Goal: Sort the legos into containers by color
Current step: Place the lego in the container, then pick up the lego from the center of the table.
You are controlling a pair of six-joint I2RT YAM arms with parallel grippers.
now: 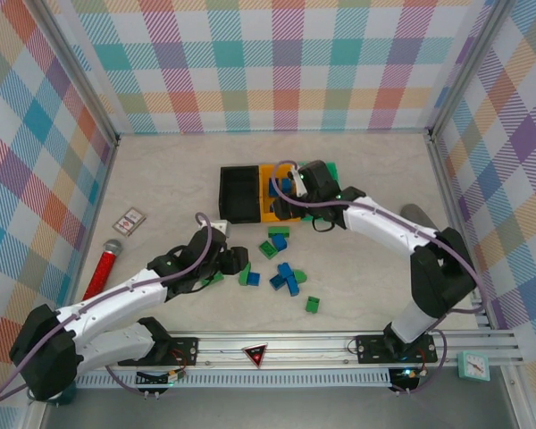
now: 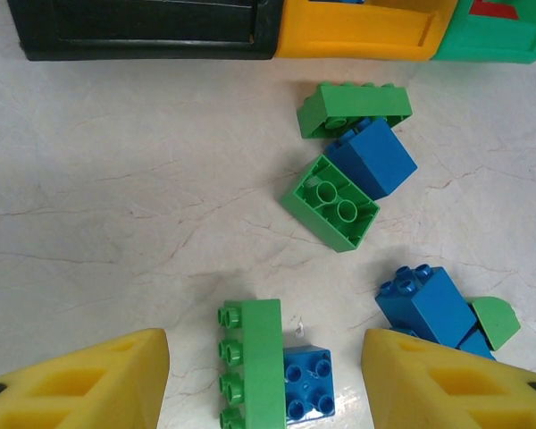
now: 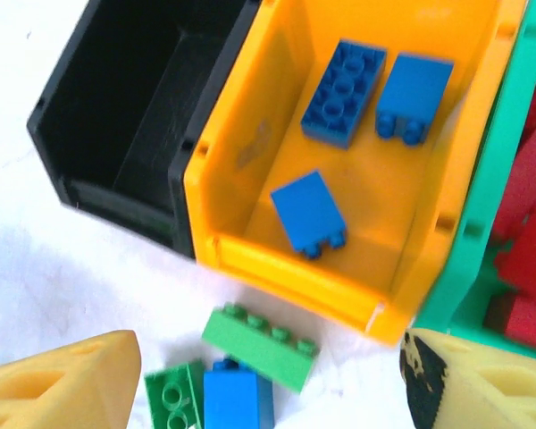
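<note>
Yellow-fingered left gripper (image 2: 263, 366) wide, empty | right gripper (image 3: 268, 366) wide, empty, by orange bin (image 3: 295, 273)

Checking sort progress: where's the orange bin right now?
Top view: the orange bin sits mid-table between the black bin on its left and the green bin on its right; three blue legos lie inside.

Wide bare tabletop (image 1: 170, 179) across the upper left of the top view, open right up to the black bin (image 1: 239, 193), but mid-frame it's tight: black bin, orange bin (image 1: 265, 189) and green bin (image 1: 333, 170) stand side by side, the right arm (image 1: 384, 223) lying over the last two. Left wrist view: left half free, loose legos (image 2: 330, 201) crowding the right and lower middle.
</note>
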